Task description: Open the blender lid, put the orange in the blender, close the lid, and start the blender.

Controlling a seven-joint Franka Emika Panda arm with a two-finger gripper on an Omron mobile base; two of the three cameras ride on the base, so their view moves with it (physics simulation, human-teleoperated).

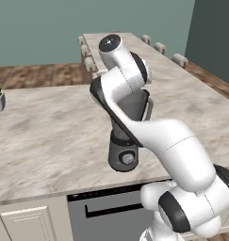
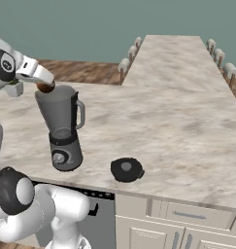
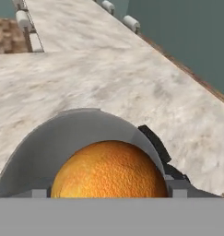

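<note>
Now orange over open blender

The grey blender stands upright near the counter's front edge, its smoky jar open-topped, handle to the right, round knob facing front. The orange sits at the jar's rim. The dark blender lid lies flat on the counter, right of the base.
</note>
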